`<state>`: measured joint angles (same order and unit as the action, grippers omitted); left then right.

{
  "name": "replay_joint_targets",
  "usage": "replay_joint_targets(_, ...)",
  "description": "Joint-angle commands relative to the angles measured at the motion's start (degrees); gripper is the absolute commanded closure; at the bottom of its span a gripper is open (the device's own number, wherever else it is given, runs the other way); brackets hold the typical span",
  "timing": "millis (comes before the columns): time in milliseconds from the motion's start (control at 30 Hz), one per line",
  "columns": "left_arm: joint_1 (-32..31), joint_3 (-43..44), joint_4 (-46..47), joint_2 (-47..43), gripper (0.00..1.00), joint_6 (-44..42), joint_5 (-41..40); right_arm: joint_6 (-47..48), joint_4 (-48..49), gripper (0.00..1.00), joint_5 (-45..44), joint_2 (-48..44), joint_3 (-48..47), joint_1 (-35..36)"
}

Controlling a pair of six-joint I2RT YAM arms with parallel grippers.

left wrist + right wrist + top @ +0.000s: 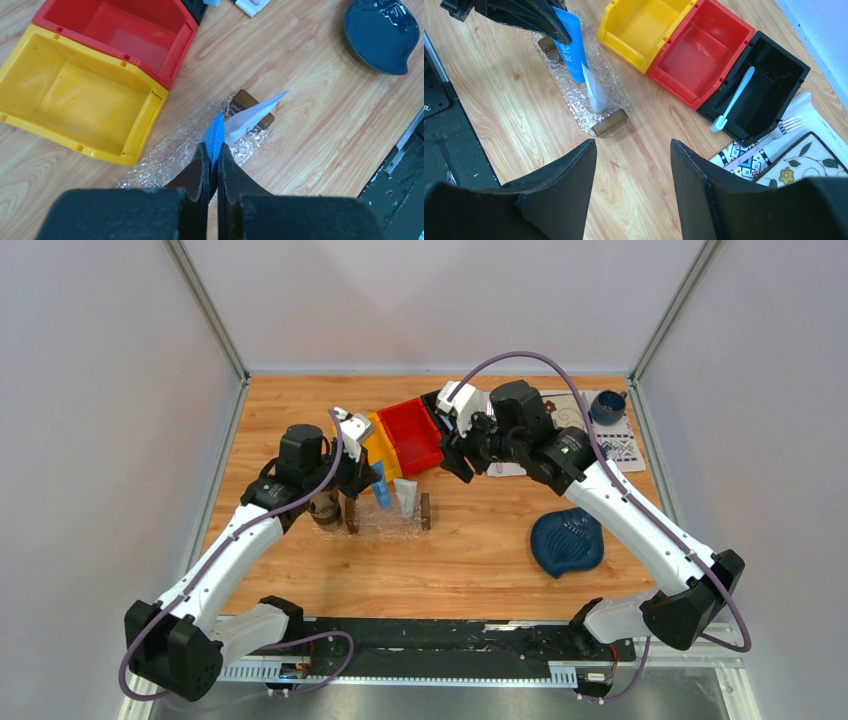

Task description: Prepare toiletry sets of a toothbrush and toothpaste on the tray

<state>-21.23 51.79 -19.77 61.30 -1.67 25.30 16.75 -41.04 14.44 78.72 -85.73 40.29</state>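
Note:
My left gripper (212,150) is shut on the crimped end of the bright blue toothpaste tube (216,134), holding it over the clear textured tray (170,160). I cannot tell whether the tube's lower end touches the tray. From above, the blue tube (382,485) stands beside the white-grey tube (405,497), which stands upright in the tray (388,525). My right gripper (631,142) hangs open and empty above bare wood, right of the tray (569,107). The pale blue toothbrush (735,97) lies slanted in the black bin (774,75).
Yellow bin (644,25) and red bin (704,50) sit behind the tray, next to the black bin. A patterned cloth (749,160) carries a fork (786,125) and a floral plate (809,160). A dark blue leaf dish (567,542) and a blue cup (607,407) are on the right.

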Motion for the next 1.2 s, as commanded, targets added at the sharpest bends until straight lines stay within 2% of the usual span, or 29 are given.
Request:
replay_joint_targets(0, 0.2, 0.1, 3.5, 0.1, 1.00, 0.8, 1.6, -0.2, 2.5, 0.40, -0.6, -0.1, -0.4, -0.2)
replay_joint_targets(1167, -1.4, -2.4, 4.7, 0.8, 1.00, -1.9, 1.5, 0.1, 2.9, 0.39, -0.7, -0.7, 1.0, -0.4)
